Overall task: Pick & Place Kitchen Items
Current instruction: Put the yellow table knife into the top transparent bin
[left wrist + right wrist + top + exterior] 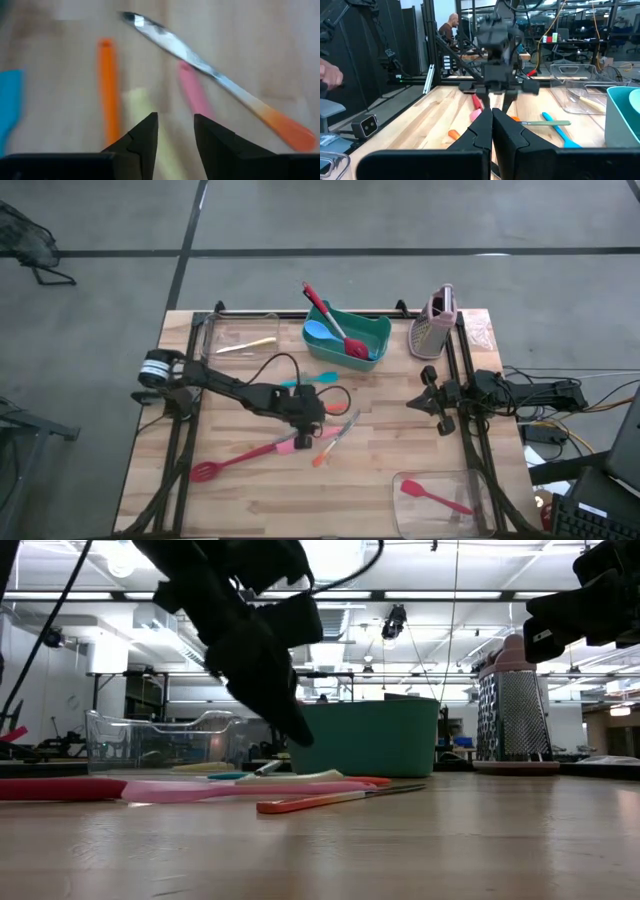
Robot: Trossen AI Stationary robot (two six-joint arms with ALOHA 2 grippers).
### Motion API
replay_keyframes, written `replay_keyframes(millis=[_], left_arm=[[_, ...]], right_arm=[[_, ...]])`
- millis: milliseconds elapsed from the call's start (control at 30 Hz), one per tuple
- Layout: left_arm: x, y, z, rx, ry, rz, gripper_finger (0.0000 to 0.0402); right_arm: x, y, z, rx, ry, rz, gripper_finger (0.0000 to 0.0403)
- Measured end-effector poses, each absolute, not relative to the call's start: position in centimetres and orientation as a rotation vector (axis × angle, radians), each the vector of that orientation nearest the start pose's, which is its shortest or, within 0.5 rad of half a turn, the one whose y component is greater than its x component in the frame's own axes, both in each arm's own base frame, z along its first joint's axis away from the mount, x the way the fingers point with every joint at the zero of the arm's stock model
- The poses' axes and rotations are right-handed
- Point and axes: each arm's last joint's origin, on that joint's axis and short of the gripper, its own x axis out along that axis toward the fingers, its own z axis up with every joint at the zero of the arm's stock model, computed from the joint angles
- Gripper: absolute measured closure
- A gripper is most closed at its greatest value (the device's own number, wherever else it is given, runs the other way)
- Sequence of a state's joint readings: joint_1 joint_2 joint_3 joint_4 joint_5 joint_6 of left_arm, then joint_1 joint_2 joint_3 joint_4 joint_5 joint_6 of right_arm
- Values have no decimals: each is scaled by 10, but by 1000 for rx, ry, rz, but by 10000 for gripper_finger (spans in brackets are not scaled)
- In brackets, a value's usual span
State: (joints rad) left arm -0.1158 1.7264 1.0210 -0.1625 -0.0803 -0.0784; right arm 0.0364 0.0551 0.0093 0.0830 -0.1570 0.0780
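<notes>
My left gripper [312, 418] hovers open over a cluster of utensils at the table's middle. Its fingers [175, 127] stand above a pale yellow handle [142, 102] and a pink handle [195, 92] and touch nothing. A metal knife with an orange handle [200, 57] and an orange handle [107, 85] lie beside them. A red slotted spatula [225, 462] and a teal spatula [310, 381] lie flat on the wood. My right gripper [425, 402] waits at the right side, shut and empty.
A teal bin [347, 338] at the far middle holds a red spatula and a blue spoon. A clear tub [235, 335] stands at the far left, another [445, 490] with a red spatula at the near right. A grater [435, 330] stands at the far right.
</notes>
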Motion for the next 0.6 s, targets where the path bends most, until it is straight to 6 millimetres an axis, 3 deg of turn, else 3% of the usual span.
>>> replay_keyframes(millis=[167,600], left_arm=[[345,-34,179,-44,861,122,268],[351,-40,141,-68,963,97,268]], right_arm=[[100,8,170,76,-30,195,394],[100,8,170,76,-30,195,394]])
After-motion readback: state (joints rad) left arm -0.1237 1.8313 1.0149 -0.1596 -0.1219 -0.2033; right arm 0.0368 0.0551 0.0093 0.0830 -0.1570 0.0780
